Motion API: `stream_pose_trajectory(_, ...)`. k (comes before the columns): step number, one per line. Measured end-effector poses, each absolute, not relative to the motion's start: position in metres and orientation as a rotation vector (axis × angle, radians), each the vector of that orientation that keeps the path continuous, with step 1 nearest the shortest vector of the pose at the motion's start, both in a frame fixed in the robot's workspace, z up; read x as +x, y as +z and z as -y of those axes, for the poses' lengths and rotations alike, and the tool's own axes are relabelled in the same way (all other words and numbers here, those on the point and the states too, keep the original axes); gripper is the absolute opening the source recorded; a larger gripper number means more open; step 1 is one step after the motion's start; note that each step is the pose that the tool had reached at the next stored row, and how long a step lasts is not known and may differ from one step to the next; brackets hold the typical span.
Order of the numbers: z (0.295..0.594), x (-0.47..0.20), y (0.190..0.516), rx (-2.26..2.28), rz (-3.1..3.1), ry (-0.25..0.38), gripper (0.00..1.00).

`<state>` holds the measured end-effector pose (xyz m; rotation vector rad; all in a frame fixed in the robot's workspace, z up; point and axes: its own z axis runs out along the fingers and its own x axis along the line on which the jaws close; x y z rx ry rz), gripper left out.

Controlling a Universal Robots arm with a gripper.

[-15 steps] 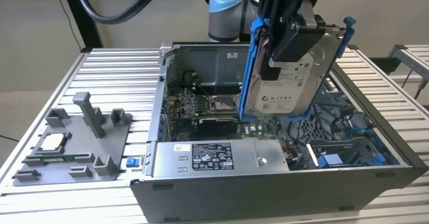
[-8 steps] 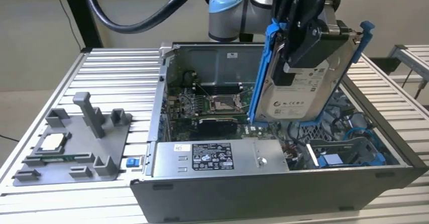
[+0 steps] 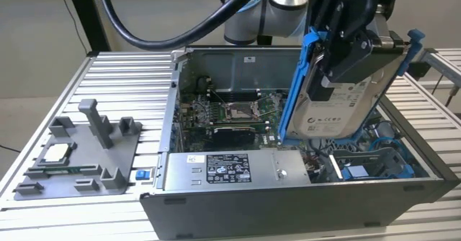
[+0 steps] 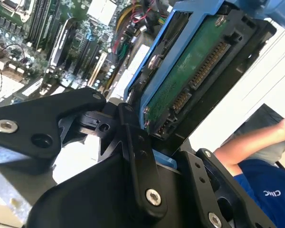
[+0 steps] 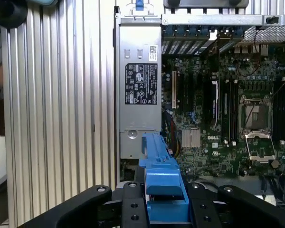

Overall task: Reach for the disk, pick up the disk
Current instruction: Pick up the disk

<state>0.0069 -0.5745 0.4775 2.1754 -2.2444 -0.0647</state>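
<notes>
Count, this moment:
- Hard disks: one, the disk [image 3: 344, 108], clamped in the gripper [image 3: 338, 71], with its blue bracket [image 3: 295, 89].
- Grippers: one.
- Open computer cases: one, the computer case [image 3: 288, 208], below the gripper.
- Power supply units: one, the power supply [image 3: 230, 171], below and beside the gripper.
- Motherboards: one, the motherboard [image 3: 223, 114].
- Grey fixture trays: one, the fixture tray [image 3: 79, 160], well apart from the gripper.
- Processor chips on it: one, the processor chip [image 3: 56, 152].
- Small blue clips: one, the blue clip [image 3: 142, 174].

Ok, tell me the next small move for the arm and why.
Probably a slow lowering: the gripper is shut on the disk, which hangs tilted above the open computer case, its lower edge near the blue drive bay.
</notes>
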Motion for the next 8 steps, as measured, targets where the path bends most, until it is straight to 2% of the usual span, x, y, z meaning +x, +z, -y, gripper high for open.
stream_pose_trajectory(8,0.583,0.028,0.477,2.175,2.244,-0.065,0.0)
